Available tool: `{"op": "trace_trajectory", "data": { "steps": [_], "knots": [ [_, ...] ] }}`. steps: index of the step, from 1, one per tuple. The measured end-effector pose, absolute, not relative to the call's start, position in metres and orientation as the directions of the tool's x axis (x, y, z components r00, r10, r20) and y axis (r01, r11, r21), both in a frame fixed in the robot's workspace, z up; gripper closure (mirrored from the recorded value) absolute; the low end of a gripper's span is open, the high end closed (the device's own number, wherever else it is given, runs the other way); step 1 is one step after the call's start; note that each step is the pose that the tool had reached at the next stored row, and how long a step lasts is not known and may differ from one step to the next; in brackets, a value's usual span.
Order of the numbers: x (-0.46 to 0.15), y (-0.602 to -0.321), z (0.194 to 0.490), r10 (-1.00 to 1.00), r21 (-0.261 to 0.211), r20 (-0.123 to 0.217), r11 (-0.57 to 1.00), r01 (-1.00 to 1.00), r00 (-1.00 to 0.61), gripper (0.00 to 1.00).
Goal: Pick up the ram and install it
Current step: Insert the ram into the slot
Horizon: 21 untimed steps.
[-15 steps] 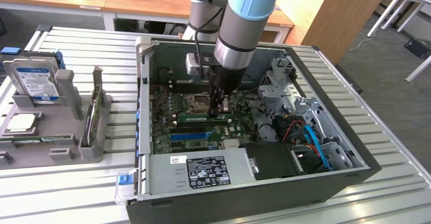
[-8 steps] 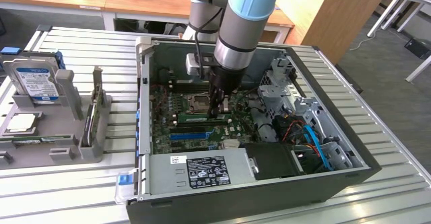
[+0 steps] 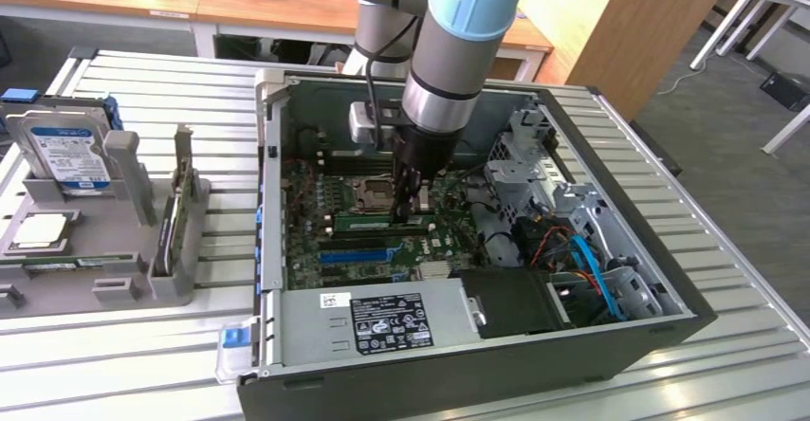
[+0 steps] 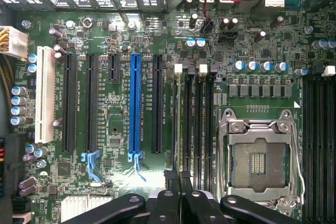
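My gripper (image 3: 408, 210) reaches into the open computer case (image 3: 271, 137), fingers (image 4: 165, 207) pinched on the ram (image 3: 374, 221), which stands on edge at a memory slot beside the empty CPU socket (image 3: 376, 192). Cables (image 3: 576, 250) crowd the exterior view's right. At its left, a hard drive (image 3: 66, 154) sits in a grey holder (image 3: 139, 279).

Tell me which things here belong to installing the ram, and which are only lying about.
Belong: ram, claw closed on it, memory slots.
Lying about: hard drive, grey holder, blue slot, processor socket.
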State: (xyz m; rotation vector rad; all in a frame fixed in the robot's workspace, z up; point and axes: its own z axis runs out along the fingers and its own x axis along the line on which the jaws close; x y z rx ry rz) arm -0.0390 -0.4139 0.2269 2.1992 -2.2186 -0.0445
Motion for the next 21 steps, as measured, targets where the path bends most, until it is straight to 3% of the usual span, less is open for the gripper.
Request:
{"op": "trace_trajectory", "data": {
  "steps": [11, 16, 21],
  "knots": [
    [-0.0391, -0.4139, 0.2257, -1.000, 0.033, -0.007, 0.009, -0.999, -0.009, 0.87],
    [-0.0391, -0.4139, 0.2257, -1.000, 0.033, -0.008, 0.009, -0.999, -0.009, 0.69],
    [-0.0390, -0.4139, 0.2257, -1.000, 0.033, -0.008, 0.009, -0.999, -0.009, 0.69]
  ]
}}
